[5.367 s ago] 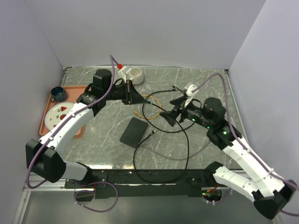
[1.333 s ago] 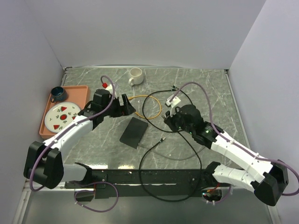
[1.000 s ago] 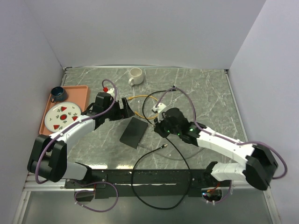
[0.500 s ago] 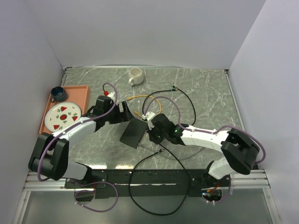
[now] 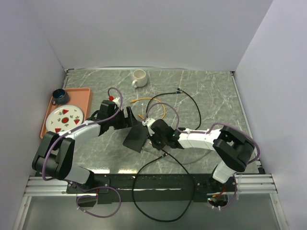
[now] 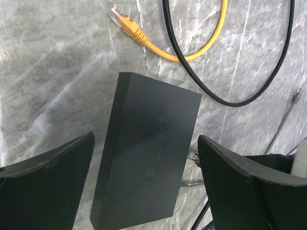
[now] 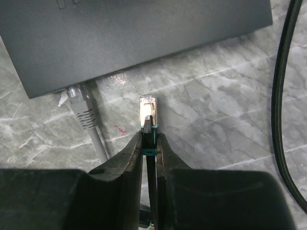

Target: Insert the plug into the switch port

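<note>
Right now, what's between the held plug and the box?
Only bare table separates plug from box, in the right wrist view; a grey cable sits aside.

The left arm [image 5: 79, 130] and right arm [image 5: 196, 140] each wore white shells between black joints, with a purple cable [image 5: 116, 95] looping alongside. The left gripper [image 6: 145, 143] had broad, matte-black wedge fingers [image 6: 48, 182]; the right gripper [image 7: 148, 139] had slimmer dark fingers [image 7: 125, 165] tapering to narrow tips. A small red tab [image 5: 110, 98] marked the left arm.
</note>
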Action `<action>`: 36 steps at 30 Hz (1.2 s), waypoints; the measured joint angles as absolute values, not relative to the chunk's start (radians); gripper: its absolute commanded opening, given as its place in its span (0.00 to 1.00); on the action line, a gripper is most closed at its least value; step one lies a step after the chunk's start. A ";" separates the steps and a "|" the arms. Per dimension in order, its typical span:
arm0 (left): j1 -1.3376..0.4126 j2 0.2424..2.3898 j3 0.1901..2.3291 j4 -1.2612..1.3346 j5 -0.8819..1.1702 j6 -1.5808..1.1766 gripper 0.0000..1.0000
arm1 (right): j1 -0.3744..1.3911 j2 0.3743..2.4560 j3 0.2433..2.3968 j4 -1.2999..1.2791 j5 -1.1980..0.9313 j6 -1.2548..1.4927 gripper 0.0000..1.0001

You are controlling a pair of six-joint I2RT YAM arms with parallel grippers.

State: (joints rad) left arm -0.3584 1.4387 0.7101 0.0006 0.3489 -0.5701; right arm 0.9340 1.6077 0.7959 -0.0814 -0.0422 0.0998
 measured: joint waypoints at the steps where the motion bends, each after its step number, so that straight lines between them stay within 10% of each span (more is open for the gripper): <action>1: -0.358 1.439 0.707 0.002 0.352 -0.570 0.91 | 0.936 1.610 0.799 -0.080 -0.041 0.100 0.00; 36: -0.357 1.502 0.656 0.072 0.403 -0.607 0.72 | 0.986 1.674 0.863 -0.062 0.023 0.130 0.00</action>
State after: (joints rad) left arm -0.3569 1.5024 0.6563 0.0719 0.4030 -0.6067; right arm 0.9859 1.6745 0.8627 -0.0624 0.0231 0.1303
